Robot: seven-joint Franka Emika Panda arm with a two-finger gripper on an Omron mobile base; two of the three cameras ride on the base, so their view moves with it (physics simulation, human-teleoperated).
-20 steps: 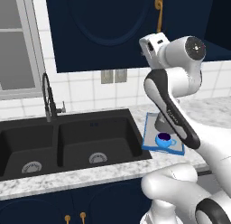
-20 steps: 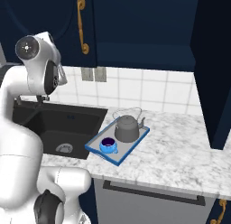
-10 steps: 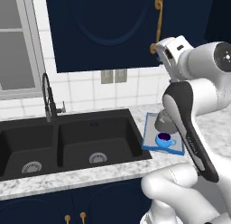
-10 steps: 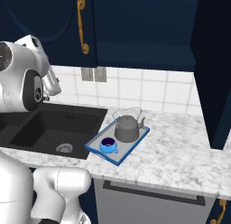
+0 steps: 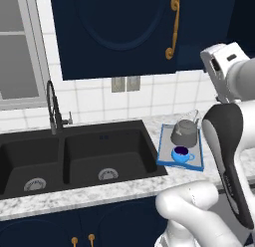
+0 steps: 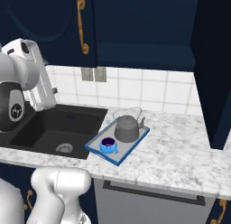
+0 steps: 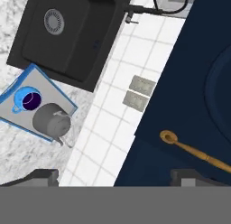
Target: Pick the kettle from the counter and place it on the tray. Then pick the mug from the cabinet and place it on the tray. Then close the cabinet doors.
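Note:
The grey kettle and the blue mug stand side by side on the blue-rimmed tray on the marble counter, right of the sink. From above, the hand view shows the kettle, the mug and the tray. My gripper is open and holds nothing. It is high up, just off the brass handle of the left cabinet door. That left door lies flat against the cabinet. The right door stands swung open.
The black double sink and its faucet lie left of the tray. Two wall outlets sit on the white tiles. The open cabinet's dark inside is above the tray. Low navy cabinets with brass knobs run under the counter.
The arm has swung, and its hand has shifted right in the left base view. Kettle, mug and tray have not moved. The gripper stays open.

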